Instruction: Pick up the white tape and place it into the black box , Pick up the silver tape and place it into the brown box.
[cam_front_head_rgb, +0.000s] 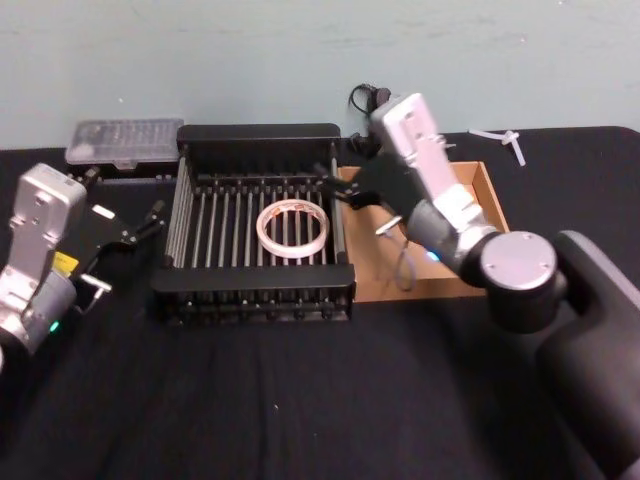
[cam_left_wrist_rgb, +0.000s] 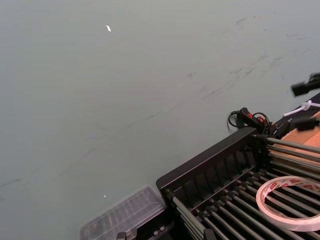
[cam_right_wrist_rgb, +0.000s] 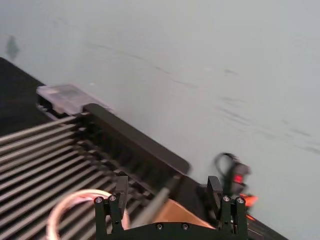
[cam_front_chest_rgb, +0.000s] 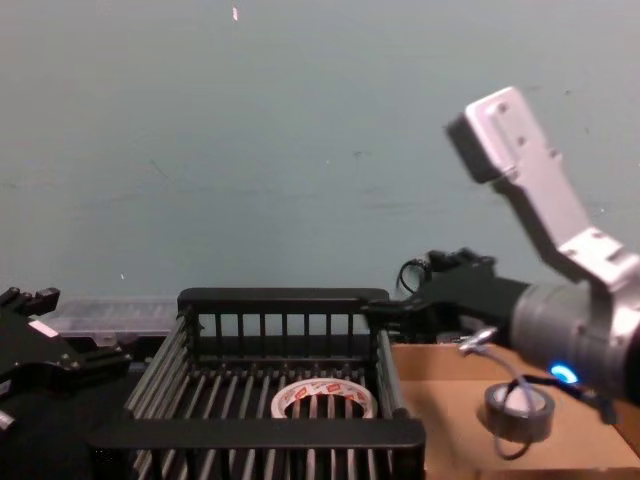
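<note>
Dim, even, greenish light with soft shadows; the right wrist view looks motion-blurred, perhaps out of focus.

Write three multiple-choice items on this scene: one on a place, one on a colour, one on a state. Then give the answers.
1. Where does the white tape lie?
A. in the black box
B. in the brown box
C. on the cloth

2. What colour are the marks on its inner ring?
A. blue
B. red
C. green

3. How is the right claw?
A. shut on the silver tape
B. shut on nothing
C. open, holding nothing

Answers: 1 A, the roll rests on the crate's bars. 2 B, red marks show in the left wrist view. 3 C, its fingers stand apart, and the silver roll sits in the brown box.
</note>
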